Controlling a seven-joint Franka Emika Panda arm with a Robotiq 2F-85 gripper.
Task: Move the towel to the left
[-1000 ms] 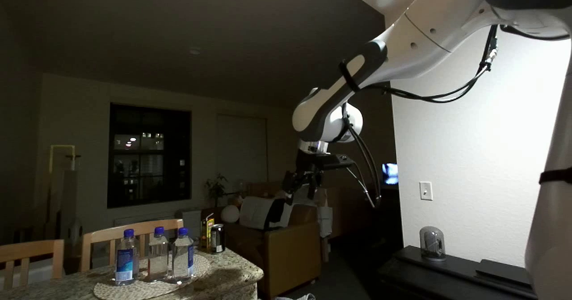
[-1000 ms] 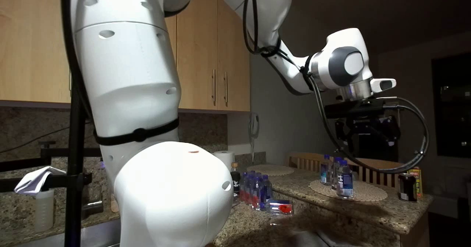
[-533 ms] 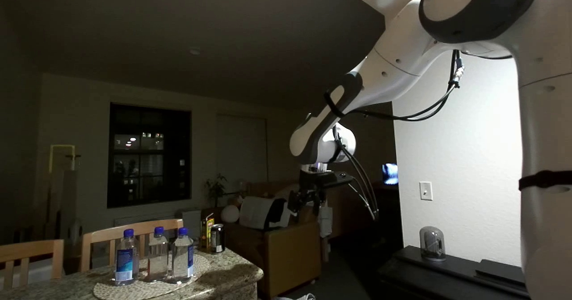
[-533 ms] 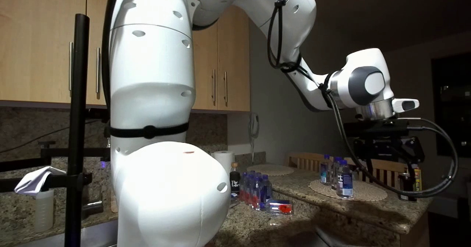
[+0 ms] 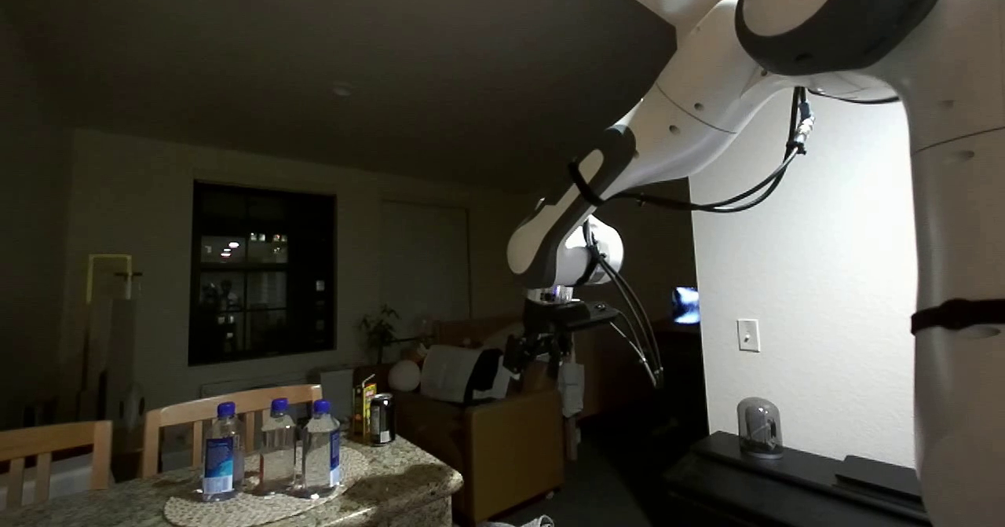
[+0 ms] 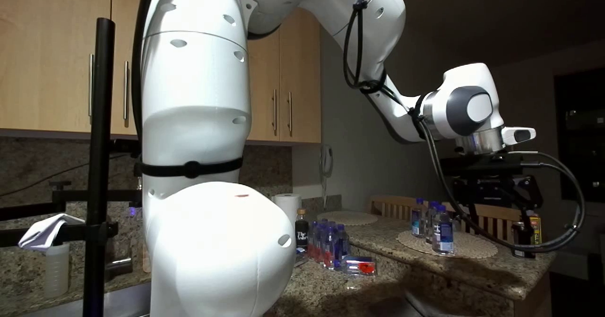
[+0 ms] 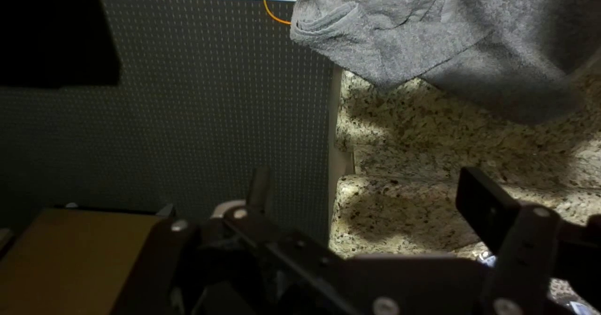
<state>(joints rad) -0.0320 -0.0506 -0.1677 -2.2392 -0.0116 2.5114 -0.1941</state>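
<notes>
A grey towel [image 7: 399,33] lies bunched at the upper right of the wrist view, on the granite counter and past its edge. A small piece of grey cloth [image 5: 540,521] shows at the bottom of an exterior view; I cannot tell if it is the same towel. My gripper [image 7: 365,186] is open with nothing between its fingers [image 7: 488,207]. It is above the counter's end and apart from the towel. The open gripper also shows in both exterior views [image 5: 535,366] [image 6: 498,213], pointing down near the counter's end.
Water bottles [image 5: 318,452] stand on a woven placemat [image 6: 472,248], with a dark can [image 5: 382,419] and a yellow carton [image 5: 363,409] near the counter corner. Several bottles [image 6: 328,244] stand on the lower counter [image 7: 399,211]. A tan sofa [image 5: 510,448] is beyond.
The arm has lowered, and the gripper has moved down and, in an exterior view, to the right. Over the last half second it is almost still.
</notes>
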